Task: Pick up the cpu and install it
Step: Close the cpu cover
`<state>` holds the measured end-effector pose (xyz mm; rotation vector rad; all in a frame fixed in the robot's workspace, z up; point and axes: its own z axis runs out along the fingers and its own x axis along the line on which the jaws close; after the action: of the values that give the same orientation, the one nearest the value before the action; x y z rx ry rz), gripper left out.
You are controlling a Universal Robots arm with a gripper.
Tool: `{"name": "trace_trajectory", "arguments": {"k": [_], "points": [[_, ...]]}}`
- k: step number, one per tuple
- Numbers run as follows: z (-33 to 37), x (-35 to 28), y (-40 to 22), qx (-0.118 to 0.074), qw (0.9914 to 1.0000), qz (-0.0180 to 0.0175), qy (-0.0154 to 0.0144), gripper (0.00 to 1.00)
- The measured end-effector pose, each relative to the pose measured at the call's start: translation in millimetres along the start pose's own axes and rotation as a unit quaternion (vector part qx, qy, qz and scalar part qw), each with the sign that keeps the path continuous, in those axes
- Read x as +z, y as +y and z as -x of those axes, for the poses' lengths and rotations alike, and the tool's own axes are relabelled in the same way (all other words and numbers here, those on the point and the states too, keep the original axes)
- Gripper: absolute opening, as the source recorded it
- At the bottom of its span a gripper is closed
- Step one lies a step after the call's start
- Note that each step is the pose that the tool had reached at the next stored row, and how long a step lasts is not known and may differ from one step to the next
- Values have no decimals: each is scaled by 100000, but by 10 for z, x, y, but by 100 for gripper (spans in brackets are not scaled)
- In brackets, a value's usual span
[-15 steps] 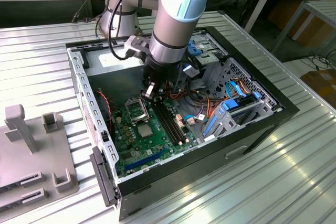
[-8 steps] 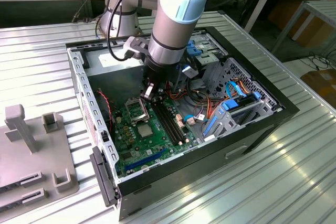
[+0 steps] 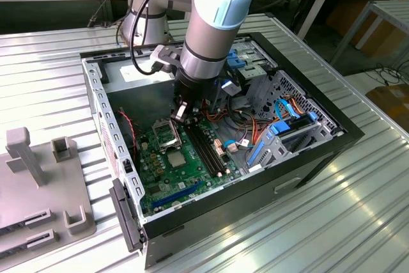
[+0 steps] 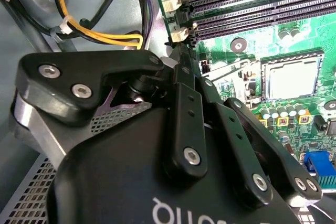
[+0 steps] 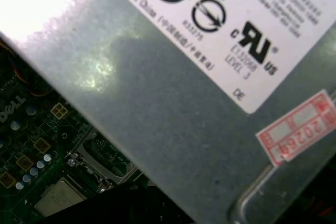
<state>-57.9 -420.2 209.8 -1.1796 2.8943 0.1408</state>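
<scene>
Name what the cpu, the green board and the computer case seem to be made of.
Seemingly, the cpu has a metal face: pale silvery-beige, dull sheen. Likely laminate for the green board: glossy green coating, soldered parts. Probably sheet metal for the computer case: thin grey folded walls.

Arm (image 3: 208,36) angled steeply down, gripper (image 3: 180,114) pointing downward

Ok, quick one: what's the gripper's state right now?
Gripper: looks shut, holding nothing; the cpu lies apart from it on the green board.
</scene>
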Motion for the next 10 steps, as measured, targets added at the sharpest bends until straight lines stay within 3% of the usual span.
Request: {"name": "trace_trajectory", "arguments": {"k": [10], "points": [[-8,-20,10,-51,100000,-2,16,11]]}}
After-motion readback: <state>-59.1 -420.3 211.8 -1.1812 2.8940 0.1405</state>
